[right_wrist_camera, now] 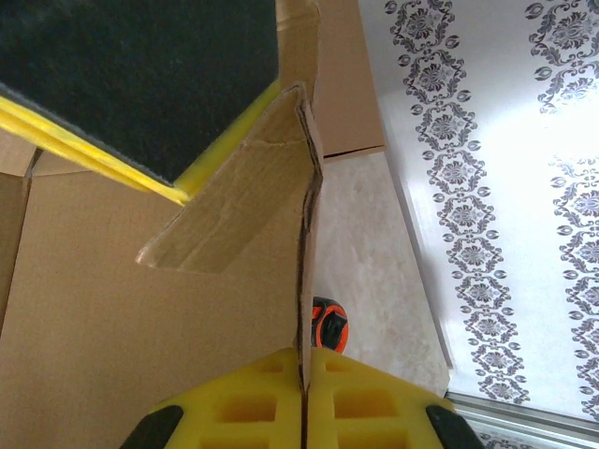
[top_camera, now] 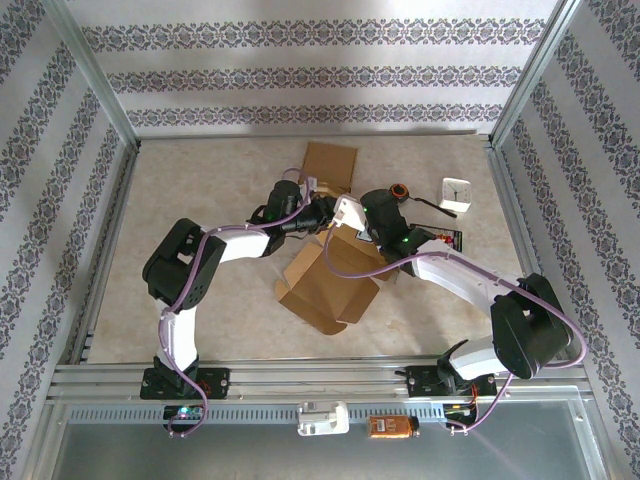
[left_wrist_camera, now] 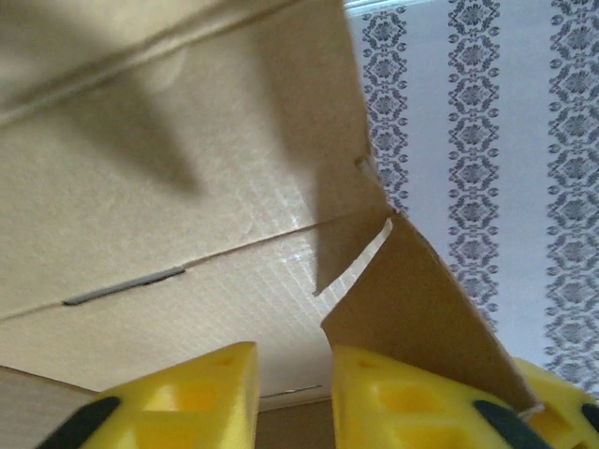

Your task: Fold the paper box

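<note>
- While your right gripper pinches a wall of the box, centre frame, a hard pull may tear it.
- Your left gripper, fingers apart, may slip off the flap.

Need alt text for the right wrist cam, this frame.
The right gripper, yellow fingers shut, pinches the upright edge of a brown cardboard box panel. Above it a black-padded yellow finger lies against a folded flap. Beyond are the table, an orange item and a patterned wall.
</note>
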